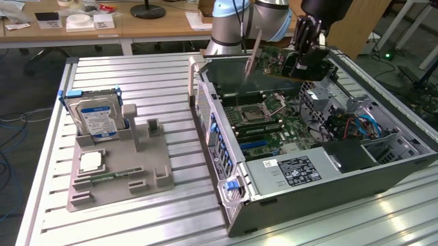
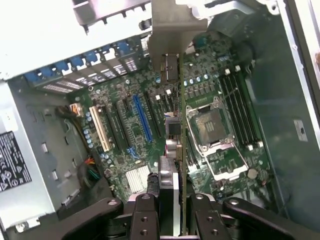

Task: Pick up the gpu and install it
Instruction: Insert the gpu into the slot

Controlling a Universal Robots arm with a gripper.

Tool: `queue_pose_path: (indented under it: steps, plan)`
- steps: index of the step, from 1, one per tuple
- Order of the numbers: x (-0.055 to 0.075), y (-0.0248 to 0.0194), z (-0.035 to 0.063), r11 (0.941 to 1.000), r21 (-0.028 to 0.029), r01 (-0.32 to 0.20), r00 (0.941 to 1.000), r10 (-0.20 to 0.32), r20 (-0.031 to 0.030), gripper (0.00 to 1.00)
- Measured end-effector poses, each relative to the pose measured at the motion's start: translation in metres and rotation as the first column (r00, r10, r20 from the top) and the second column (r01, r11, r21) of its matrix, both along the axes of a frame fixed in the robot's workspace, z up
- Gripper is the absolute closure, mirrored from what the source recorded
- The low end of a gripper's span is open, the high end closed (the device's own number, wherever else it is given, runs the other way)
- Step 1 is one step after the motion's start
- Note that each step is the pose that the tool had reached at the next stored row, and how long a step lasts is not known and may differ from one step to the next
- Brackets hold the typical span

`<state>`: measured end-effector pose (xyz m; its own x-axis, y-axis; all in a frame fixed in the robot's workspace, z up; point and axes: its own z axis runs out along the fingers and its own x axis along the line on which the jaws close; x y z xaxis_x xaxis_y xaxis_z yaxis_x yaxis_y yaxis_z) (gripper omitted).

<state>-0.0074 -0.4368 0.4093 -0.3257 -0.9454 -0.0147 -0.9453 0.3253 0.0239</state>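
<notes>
**A robotics lab set up for computer assembly**

The place is a robotics lab. A robot arm (image 1: 229, 20) stands at a slotted aluminium table (image 1: 137, 77). Its gripper (image 1: 301, 61) is clamped on a graphics card (image 1: 274, 59) above an open computer case (image 1: 321, 169) with a bare motherboard (image 2: 120, 120). Beside the case, a grey fixture (image 1: 130, 179) holds a hard drive (image 1: 96, 118) upright. Wooden desks (image 1: 137, 28) with small boxes stand behind, and cables (image 1: 10, 123) trail on the carpeted floor.

hard drive (image 1: 94, 116): upright in grey holder (image 1: 147, 165) | slatted table (image 1: 130, 77) | wooden desks (image 1: 171, 26) behind
</notes>
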Motion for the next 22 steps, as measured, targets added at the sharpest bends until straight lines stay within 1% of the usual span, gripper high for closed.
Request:
queue_pose_path:
  steps: [3,5,11,13,14,18,19,21,22]
  plan:
    - [0.0000,0.0000,-0.0001,0.9988,0.0000,-0.049,0.9988,0.049,0.0000,0.72]
    - [0.0000,0.0000,-0.0001,0.9965,-0.0001,-0.083,0.9965,0.083,0.0000,0.72]
    - [0.0000,0.0000,-0.0003,0.9850,0.0000,-0.173,0.9850,0.173,0.0005,0.72]
    - [0.0001,0.0000,-0.0008,0.9811,-0.0007,-0.194,0.9811,0.194,0.0040,0.72]
    - [0.0000,0.0001,-0.0012,0.9793,-0.0014,-0.202,0.9793,0.202,0.0073,0.72]
    - [0.0000,0.0000,-0.0033,0.9764,-0.0056,-0.216,0.9761,0.216,0.0250,0.72]
    - [0.0000,0.0000,-0.0040,0.9756,-0.0062,-0.219,0.9752,0.220,0.0277,0.72]
    - [0.0000,0.0000,-0.0049,0.9725,-0.0056,-0.233,0.9721,0.233,0.0281,0.72]
    - [0.0000,0.0000,-0.0053,0.9700,-0.0057,-0.243,0.9696,0.243,0.0280,0.72]
